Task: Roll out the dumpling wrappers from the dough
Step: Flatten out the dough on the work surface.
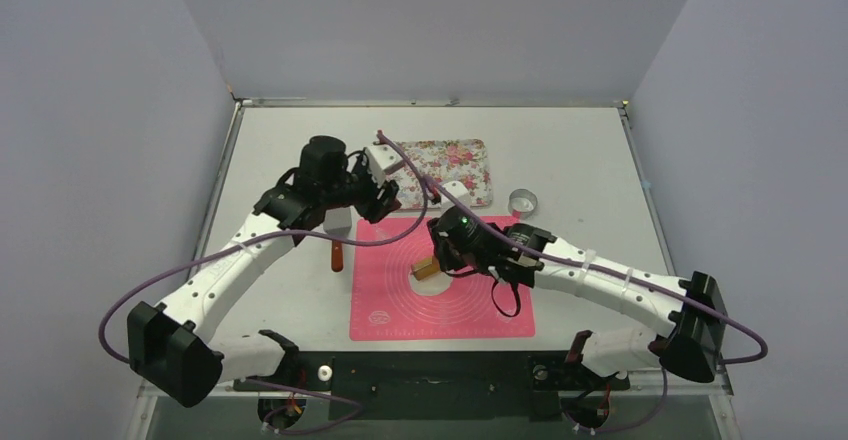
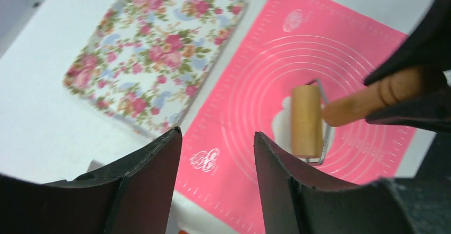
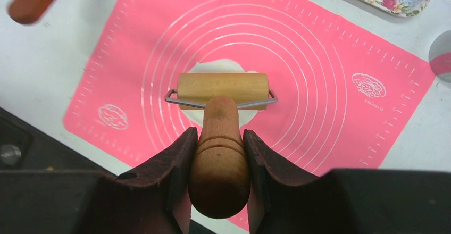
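Looking from above, why is the roller (image 1: 427, 267) centred on the mat (image 1: 470, 305)? asks one.
The dough (image 1: 413, 273) lies beneath it, says the other. Left wrist: left fingers (image 2: 154, 175) spread, empty, clear of the work. Right wrist: right fingers (image 3: 175, 165) clamp its handle for pressing.

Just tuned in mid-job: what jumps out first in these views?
First, the bright pink mat at the table's middle, with the right gripper shut on a wooden roller lying across the white dough at its centre. Behind the mat sits a floral tray, and the left gripper hangs open and empty near the mat's far left corner.
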Controlling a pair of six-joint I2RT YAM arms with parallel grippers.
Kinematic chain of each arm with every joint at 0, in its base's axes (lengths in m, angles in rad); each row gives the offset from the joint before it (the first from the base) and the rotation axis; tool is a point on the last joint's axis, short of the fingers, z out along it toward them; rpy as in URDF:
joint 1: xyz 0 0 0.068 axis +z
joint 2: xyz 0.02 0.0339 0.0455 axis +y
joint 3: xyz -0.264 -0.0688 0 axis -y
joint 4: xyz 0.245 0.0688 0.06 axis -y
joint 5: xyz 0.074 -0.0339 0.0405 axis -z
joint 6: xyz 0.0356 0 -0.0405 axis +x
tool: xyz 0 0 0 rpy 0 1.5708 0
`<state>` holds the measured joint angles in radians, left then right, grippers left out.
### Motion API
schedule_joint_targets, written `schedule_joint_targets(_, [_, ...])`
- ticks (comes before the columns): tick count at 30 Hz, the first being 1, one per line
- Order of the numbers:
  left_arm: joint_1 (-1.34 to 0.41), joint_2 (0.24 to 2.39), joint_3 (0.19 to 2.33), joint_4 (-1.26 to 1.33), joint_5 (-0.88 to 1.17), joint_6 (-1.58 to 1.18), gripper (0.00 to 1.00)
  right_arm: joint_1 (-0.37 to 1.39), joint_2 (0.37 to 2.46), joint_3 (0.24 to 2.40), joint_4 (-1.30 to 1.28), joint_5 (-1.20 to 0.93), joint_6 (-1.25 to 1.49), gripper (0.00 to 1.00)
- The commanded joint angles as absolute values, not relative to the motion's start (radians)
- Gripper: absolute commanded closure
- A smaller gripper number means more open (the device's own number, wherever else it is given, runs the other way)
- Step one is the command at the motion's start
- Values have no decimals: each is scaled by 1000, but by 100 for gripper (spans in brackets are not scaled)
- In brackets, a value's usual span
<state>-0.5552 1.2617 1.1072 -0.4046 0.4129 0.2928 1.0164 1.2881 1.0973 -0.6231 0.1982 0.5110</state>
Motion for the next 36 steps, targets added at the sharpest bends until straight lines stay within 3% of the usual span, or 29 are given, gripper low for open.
schedule_joint_targets(1, [-467, 1193, 1131, -402, 346, 250, 49, 1128, 1332, 1058, -516, 396, 393, 100])
schedule_joint_targets(6, [-448, 1181, 1128, -404, 344, 242, 49, 1200, 1410, 1043, -519, 476, 373, 100])
schedule_joint_targets(14, [-418, 1179, 1141, -421, 309, 257, 48, 1210, 1306, 861, -425, 443, 491, 100])
schedule_joint_targets(31, [-397, 1196, 1133, -403, 284, 266, 42, 1247, 1161, 785, -452, 432, 625, 100])
schedule_joint_targets(36, [-393, 1198, 1145, -422, 295, 268, 41, 1268, 1184, 891, -517, 424, 599, 100])
